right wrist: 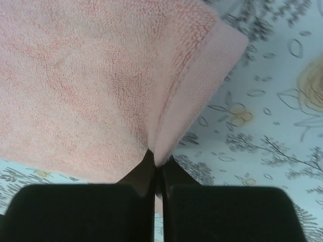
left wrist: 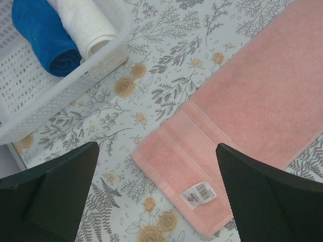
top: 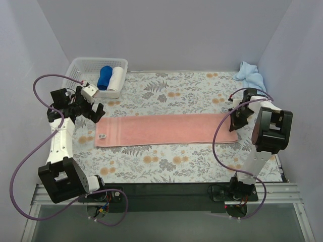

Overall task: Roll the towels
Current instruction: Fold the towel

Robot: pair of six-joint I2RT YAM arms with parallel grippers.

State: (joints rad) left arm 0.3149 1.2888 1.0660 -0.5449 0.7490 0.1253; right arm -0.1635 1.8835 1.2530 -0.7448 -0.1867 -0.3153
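Top: floral table [top: 176,91] boxed by pale walls [top: 161,30]; pink towel [top: 166,130] laid flat mid-table, light blue towel [top: 251,75] bunched at far-right corner.
Left wrist: left jaws held wide near tagged end.
Right wrist: right jaws pinched shut on pink edge.

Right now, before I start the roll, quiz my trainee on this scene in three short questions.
1. True or false: the right jaws are shut on an edge of the pink towel.
2. What lies in the white basket? A) a dark blue roll and a white roll; B) a pink roll and a green roll; C) nothing.
3. Fill in, by the robot's own sides: the light blue towel lies crumpled at the far ____ corner of the table.

Key: 1 true; 2 A; 3 right.
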